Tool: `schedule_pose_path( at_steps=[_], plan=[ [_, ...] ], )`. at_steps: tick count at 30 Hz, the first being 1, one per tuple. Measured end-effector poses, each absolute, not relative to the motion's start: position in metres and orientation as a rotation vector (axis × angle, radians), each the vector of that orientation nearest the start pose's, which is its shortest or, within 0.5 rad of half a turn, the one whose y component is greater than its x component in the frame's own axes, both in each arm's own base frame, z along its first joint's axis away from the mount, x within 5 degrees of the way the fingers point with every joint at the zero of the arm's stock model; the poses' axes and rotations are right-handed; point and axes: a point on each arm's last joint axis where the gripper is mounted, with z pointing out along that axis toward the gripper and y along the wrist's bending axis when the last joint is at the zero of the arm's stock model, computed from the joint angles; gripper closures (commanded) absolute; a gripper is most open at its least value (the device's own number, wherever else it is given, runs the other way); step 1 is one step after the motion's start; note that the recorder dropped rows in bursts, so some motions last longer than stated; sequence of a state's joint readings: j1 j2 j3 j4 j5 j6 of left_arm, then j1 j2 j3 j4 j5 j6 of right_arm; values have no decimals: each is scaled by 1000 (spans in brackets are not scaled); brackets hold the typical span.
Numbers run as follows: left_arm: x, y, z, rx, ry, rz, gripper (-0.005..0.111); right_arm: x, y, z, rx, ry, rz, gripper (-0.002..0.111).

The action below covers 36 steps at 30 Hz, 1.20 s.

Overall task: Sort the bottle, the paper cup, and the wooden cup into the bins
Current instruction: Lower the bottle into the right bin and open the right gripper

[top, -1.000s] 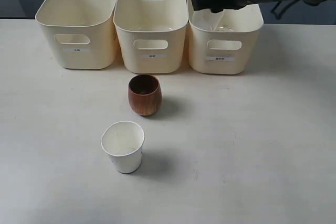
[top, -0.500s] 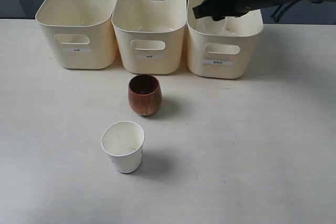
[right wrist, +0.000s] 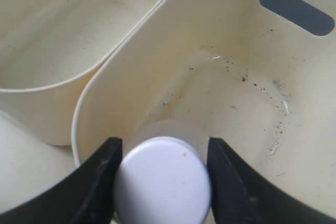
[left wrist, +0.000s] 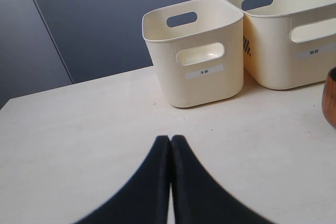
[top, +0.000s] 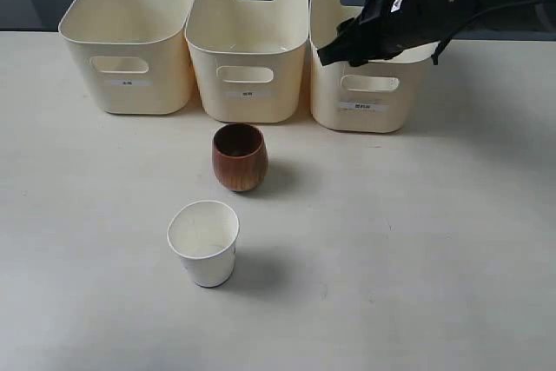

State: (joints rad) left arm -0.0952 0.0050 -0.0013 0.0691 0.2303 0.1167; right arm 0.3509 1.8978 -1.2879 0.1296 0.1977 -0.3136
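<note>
My right gripper [right wrist: 164,142] is shut on the bottle [right wrist: 163,179]; its black fingers flank the clear neck below the white cap. It hangs inside the right bin [right wrist: 247,93], near that bin's wall beside the middle bin. In the exterior view the right gripper [top: 334,51] dips over the right bin [top: 369,119] and the bottle is hidden. The wooden cup [top: 240,156] stands upright in front of the middle bin [top: 250,102]. The paper cup [top: 204,242] stands upright nearer the front. My left gripper [left wrist: 170,139] is shut and holds nothing, well above the table.
The left bin [top: 130,97] stands beside the middle one, and both look empty. In the left wrist view the left bin [left wrist: 197,87] and the middle bin [left wrist: 278,72] lie ahead, with the wooden cup's edge [left wrist: 331,98] at the side.
My right arm has come down and forward over the right bin with the bottle. The right bin has slid a little toward the table's front. The cups have not moved.
</note>
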Motion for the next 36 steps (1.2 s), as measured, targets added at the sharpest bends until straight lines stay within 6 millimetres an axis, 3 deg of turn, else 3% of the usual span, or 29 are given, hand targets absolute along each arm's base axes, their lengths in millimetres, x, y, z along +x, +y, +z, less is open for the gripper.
schedule_pose_path(
  at_steps=[5, 12, 26, 36],
  plan=[
    [56, -4, 192, 227, 1703, 79, 107, 398, 148, 211, -632, 2201, 106, 107],
    [56, -4, 192, 227, 1703, 79, 107, 398, 148, 212, -631, 2197, 105, 71],
    [56, -4, 192, 227, 1703, 79, 107, 400, 148, 214, -548, 2192, 139, 44],
    [56, -4, 192, 227, 1703, 79, 107, 400, 148, 214, -531, 2196, 147, 43]
  ],
)
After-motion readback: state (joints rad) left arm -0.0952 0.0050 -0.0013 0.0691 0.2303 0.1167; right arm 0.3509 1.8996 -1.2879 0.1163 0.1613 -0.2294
